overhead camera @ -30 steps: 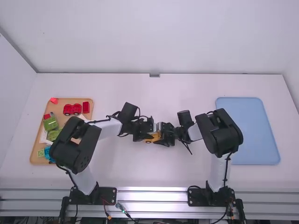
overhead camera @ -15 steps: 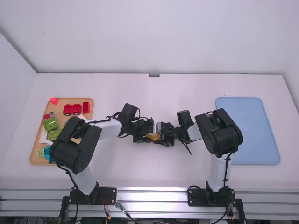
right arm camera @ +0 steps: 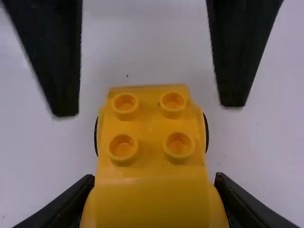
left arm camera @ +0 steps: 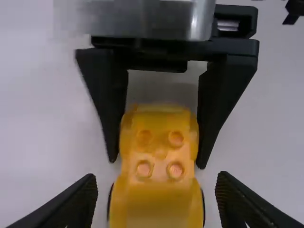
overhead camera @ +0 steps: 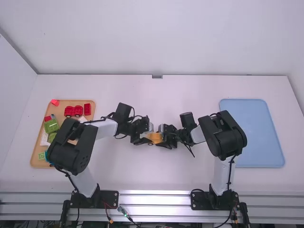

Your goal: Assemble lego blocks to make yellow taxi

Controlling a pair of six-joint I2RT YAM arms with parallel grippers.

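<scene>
Mid-frame, the car (overhead camera: 155, 137) is clamped by the right gripper (right arm camera: 154, 177), pointed lengthwise toward the left gripper (left arm camera: 156, 178), spread and empty.

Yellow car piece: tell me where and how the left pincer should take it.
Probably by both sides of its free end, coming from the left pincer's side with a finger on each. The piece lies lengthwise between the pincers, the right pincer grips the other end, and the four studs on top look best left clear.

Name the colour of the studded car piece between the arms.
Orange-yellow, studs included; the car piece shows best in the right wrist view.
</scene>
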